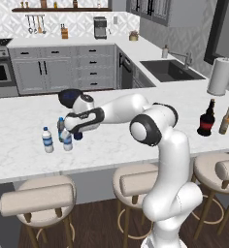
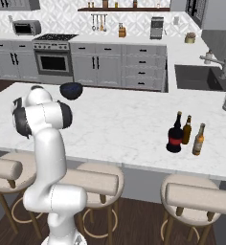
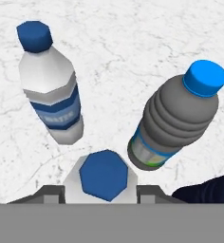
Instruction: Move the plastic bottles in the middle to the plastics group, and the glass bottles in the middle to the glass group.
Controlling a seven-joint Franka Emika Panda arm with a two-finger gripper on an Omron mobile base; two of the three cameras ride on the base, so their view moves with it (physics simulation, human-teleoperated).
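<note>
On the island's left part, in the left base view, the gripper point(image 1: 70, 134) reaches down among a cluster of small bottles: a clear bottle point(image 1: 47, 140) stands a little apart to the left, a second clear one point(image 1: 67, 142) sits under the fingers, the grey bottle point(image 1: 61, 127) just behind, the navy bottle point(image 1: 78, 135) beside the hand. From above, the hand view shows the jaws clamped on either side of a clear bottle with a blue cap point(image 3: 104, 174), with another clear bottle point(image 3: 50, 90) and the grey bottle point(image 3: 178, 121) close by and a navy edge point(image 3: 206, 191) at lower right. Across the island, the right base view shows the squat red-labelled bottle point(image 2: 174, 135) touching or just beside a dark beer bottle point(image 2: 186, 130), an amber one point(image 2: 198, 139) near. A dark bowl point(image 2: 71, 90) sits at the far edge.
</note>
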